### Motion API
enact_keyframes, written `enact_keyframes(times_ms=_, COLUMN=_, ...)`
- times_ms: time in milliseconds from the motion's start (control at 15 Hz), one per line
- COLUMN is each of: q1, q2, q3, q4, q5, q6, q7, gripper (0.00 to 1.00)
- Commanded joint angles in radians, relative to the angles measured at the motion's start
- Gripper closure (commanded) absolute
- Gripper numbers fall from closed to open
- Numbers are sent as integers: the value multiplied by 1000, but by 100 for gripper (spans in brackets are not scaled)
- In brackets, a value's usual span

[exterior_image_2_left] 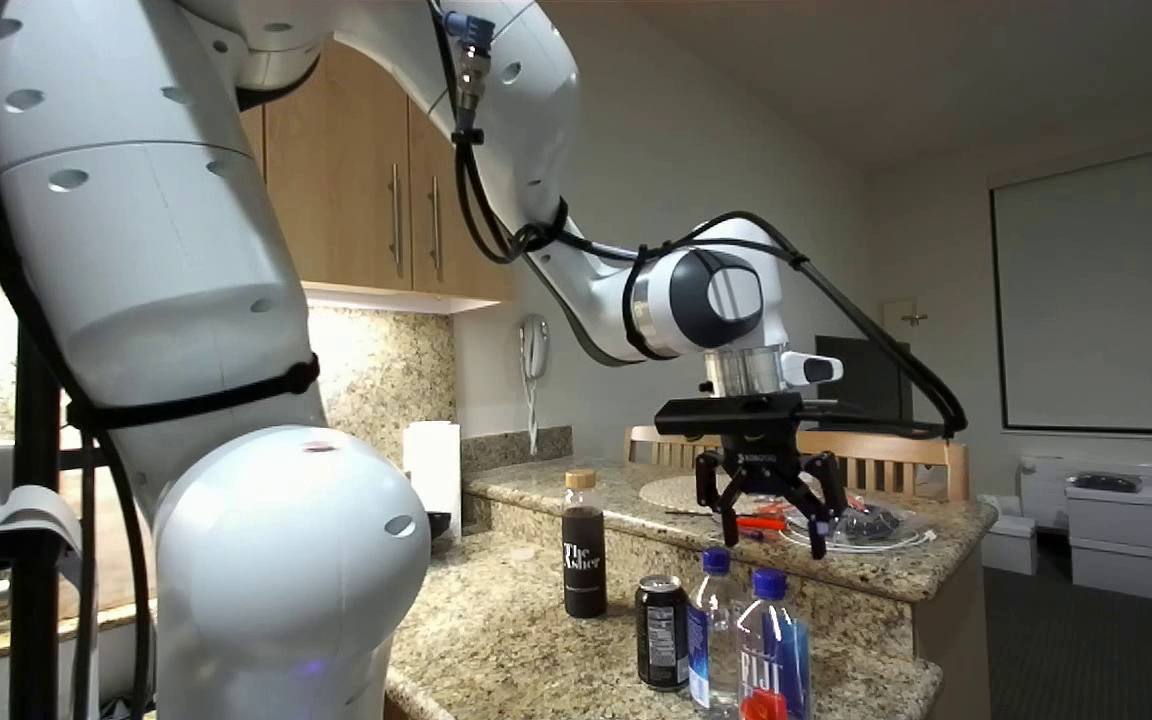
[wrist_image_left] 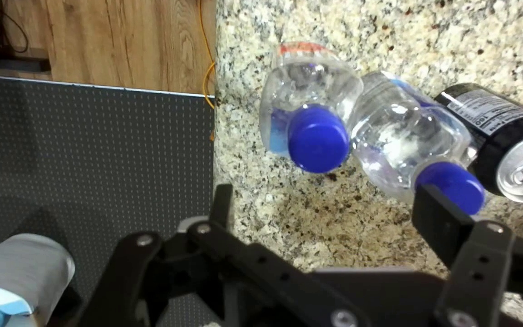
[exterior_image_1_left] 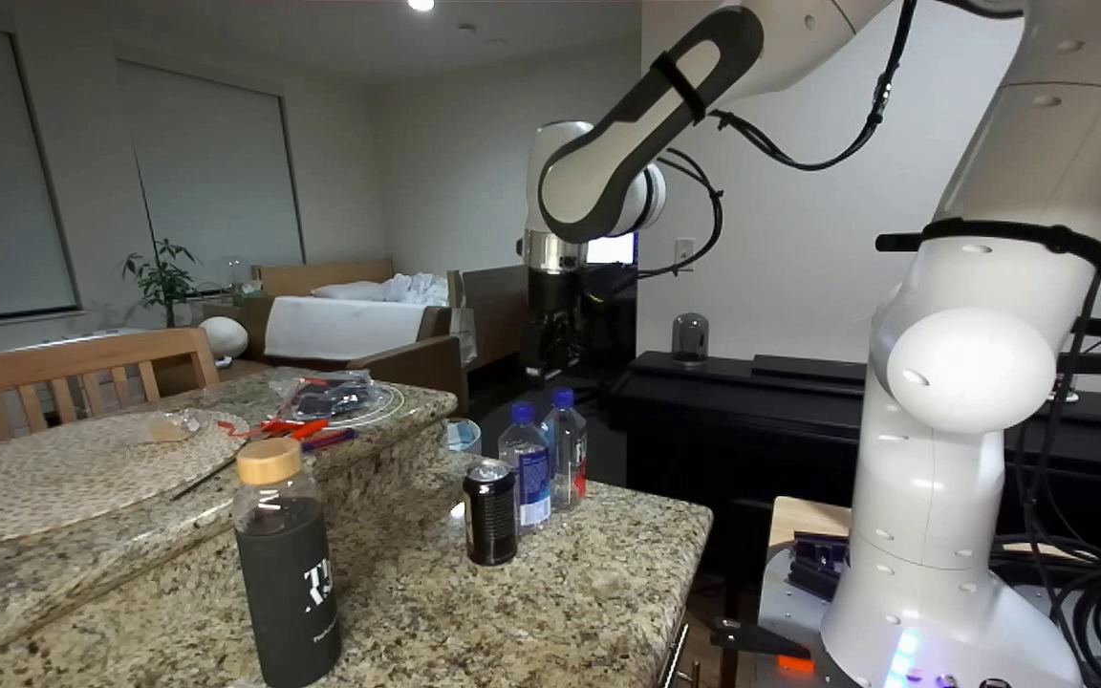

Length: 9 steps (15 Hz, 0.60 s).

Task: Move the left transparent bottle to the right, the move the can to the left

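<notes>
Two transparent bottles (exterior_image_1_left: 537, 468), blue-capped, one black can (exterior_image_1_left: 490, 516), silver-topped, upright

In an exterior view: left clear bottle (exterior_image_2_left: 710, 650) and right clear bottle (exterior_image_2_left: 772, 645) upright on granite surface (exterior_image_2_left: 526, 660), just beside each other, right one nearer. Black can (exterior_image_2_left: 661, 640) upright just left of them; wood-capped dark bottle (exterior_image_2_left: 584, 570) left and far. Fingers (exterior_image_2_left: 818, 537) spread wide, pointing down near both clear bottles.
</notes>
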Motion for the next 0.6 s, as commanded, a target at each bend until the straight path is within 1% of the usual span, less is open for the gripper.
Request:
enact_keyframes(times_ms=0, q1=3, q2=-42, q3=27, q4=20, q5=-25, q6=-62, q7=30, gripper=0)
enact_keyframes(times_ms=267, q1=26, q2=-37, q3=43, q4=74, q5=-4, q6=-157, q7=13, gripper=0)
enact_keyframes(times_ms=533, q1=57, q2=-54, q3=74, q4=96, q5=-11, q6=-206, q7=28, gripper=0)
